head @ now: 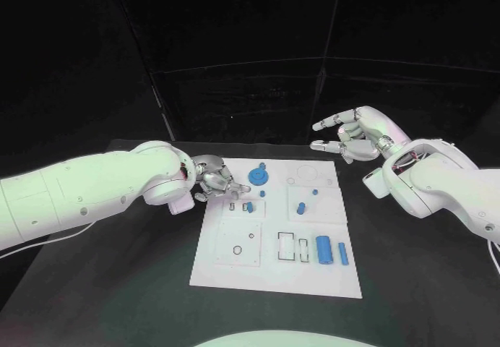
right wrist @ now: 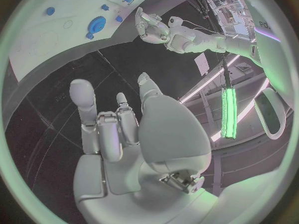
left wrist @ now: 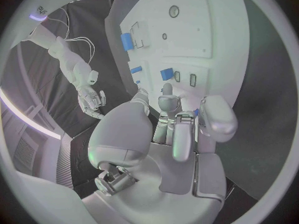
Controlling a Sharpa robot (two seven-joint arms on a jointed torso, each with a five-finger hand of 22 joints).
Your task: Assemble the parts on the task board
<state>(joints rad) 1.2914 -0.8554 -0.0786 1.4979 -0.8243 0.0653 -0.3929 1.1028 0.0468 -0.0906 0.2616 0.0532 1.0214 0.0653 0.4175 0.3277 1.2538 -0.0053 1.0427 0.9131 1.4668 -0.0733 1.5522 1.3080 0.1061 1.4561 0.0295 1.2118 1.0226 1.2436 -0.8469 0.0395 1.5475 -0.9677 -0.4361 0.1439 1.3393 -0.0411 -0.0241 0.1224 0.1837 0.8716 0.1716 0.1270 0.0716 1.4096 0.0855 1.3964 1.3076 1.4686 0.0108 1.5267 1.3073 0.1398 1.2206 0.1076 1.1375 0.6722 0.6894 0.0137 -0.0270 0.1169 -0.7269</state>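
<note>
Here's the white task board (head: 313,282) lying flat in the middle of the black table (head: 115,289), and the left hand (head: 216,181) is hovering above its far-left edge, fingers curled over the board's corner. From the left wrist view those fingers (left wrist: 167,97) point down at the plate close to a small blue block (left wrist: 166,74) beside two narrow slots, and a sliver of blue shows between the fingertips, but I cannot tell whether the hand is actually pinching a piece or just hovering. Over on the other side, the right hand (head: 358,134) hangs in the air beyond the far right corner of the board, well apart from it, fingers spread and loosely bent with nothing in them; the right wrist view confirms it, the fingers (right wrist: 82,99) apart over bare dark table. On the board itself, a round blue disc (head: 257,174) sits near the top, just beside the left hand. A small blue peg (head: 313,193) and a short blue piece (head: 301,209) stand toward the right of the middle. Lower down, a blue cylinder (head: 324,249) lies lengthwise next to a thinner blue bar (head: 342,254), both just right of two empty rectangular outlines (head: 285,246).
</note>
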